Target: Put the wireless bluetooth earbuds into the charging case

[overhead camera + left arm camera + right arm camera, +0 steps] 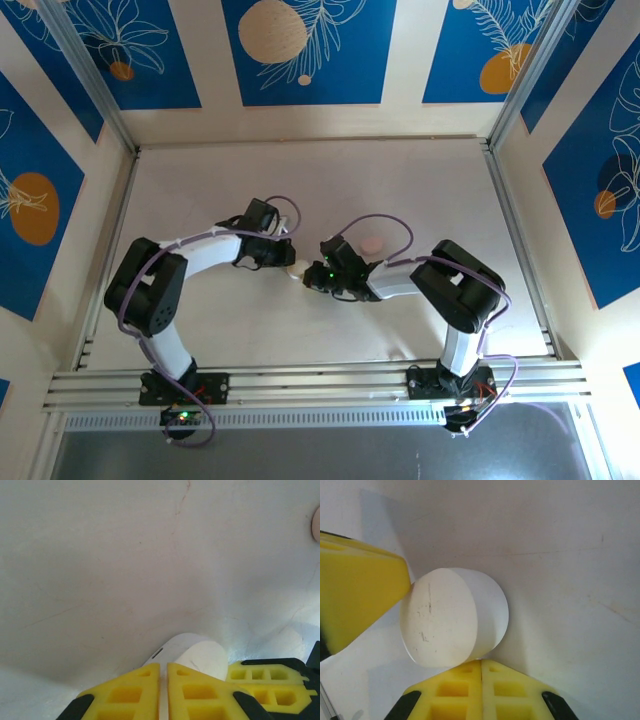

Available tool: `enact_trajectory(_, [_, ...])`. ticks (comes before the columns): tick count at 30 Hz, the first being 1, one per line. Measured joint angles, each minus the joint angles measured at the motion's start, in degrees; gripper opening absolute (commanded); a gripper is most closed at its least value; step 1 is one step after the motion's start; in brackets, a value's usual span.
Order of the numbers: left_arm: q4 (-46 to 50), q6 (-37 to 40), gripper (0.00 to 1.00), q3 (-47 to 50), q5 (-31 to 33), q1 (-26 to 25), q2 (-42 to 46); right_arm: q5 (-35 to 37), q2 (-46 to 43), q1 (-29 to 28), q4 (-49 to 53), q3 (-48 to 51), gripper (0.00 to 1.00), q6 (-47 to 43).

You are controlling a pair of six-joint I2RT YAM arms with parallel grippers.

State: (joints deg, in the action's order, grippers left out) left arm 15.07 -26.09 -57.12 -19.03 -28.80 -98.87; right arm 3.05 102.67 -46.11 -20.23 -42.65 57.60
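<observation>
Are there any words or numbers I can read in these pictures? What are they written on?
There is no text here that can be read.
On the white charging case: no letters, just faint dark scratches.
On the yellow gripper fingers: nothing printed.
On the blue wall panels: leaf and circle drawings, no writing.
On the arm bases: any labels are too small to read.

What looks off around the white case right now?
The white case looks tipped up on its edge instead of lying flat, hemmed in between the tips of the shut left gripper and the shut right gripper.
</observation>
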Motion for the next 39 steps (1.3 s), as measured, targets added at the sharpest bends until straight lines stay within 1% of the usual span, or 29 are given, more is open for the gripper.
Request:
enact_trajectory(4, [0.15, -0.46, 0.16, 0.94, 0.72, 0.00, 3.76, 0.00, -2.93, -0.02, 0.68, 1.81, 0.06, -0.04])
enact_trajectory(8, [0.39, -0.76, 0.27, 2.08, 2.36, 0.00, 10.56, 0.46, -8.41, -0.37, 3.23, 3.23, 0.11, -0.68])
enact_trajectory(12, [0.81, -1.14, 0.40, 4.02, 4.11, -0.02, 18.53, 2.73, -17.07, -1.25, 7.37, 4.92, 0.21, -2.19])
enact_trajectory(18, [4.61, -1.46, 0.51, 6.47, 5.79, -0.17, 32.52, 6.93, -32.33, -2.62, 16.15, 6.69, 0.35, -4.90])
enact_trajectory(21, [6.91, -1.79, 0.62, 6.80, 6.29, -0.33, 39.30, 9.05, -39.93, -3.04, 21.44, 7.10, 0.45, -6.32])
enact_trajectory(24, [9.01, -2.10, 0.74, 7.58, 6.78, -0.52, 46.36, 11.04, -48.04, -3.30, 26.71, 7.80, 0.53, -7.21])
enact_trajectory(27, [10.88, -2.40, 0.90, 8.76, 7.17, -0.63, 53.07, 12.48, -55.43, -3.39, 31.69, 8.59, 0.64, -8.09])
enact_trajectory(28, [11.43, -2.49, 0.97, 9.31, 7.30, -0.66, 55.30, 12.85, -57.66, -3.39, 33.44, 8.79, 0.68, -8.31])
enact_trajectory(29, [11.89, -2.69, 1.00, 9.77, 7.50, -0.68, 57.16, 13.22, -59.76, -3.39, 35.15, 8.94, 0.71, -8.44])
enact_trajectory(33, [12.72, -2.97, 1.00, 11.63, 8.41, -0.74, 62.47, 13.97, -64.67, -3.37, 40.06, 9.09, 0.83, -9.14])
enact_trajectory(37, [12.46, -3.04, 1.00, 13.38, 9.33, -0.74, 64.43, 14.38, -65.35, -3.30, 42.56, 9.16, 0.98, -9.68])
enact_trajectory(38, [12.31, -3.02, 1.00, 13.73, 9.62, -0.74, 64.32, 14.36, -64.98, -3.26, 42.80, 9.20, 1.00, -9.84])
enact_trajectory(39, [12.17, -2.99, 1.00, 14.03, 9.75, -0.74, 64.17, 14.34, -64.63, -3.23, 42.93, 9.20, 0.99, -9.84])
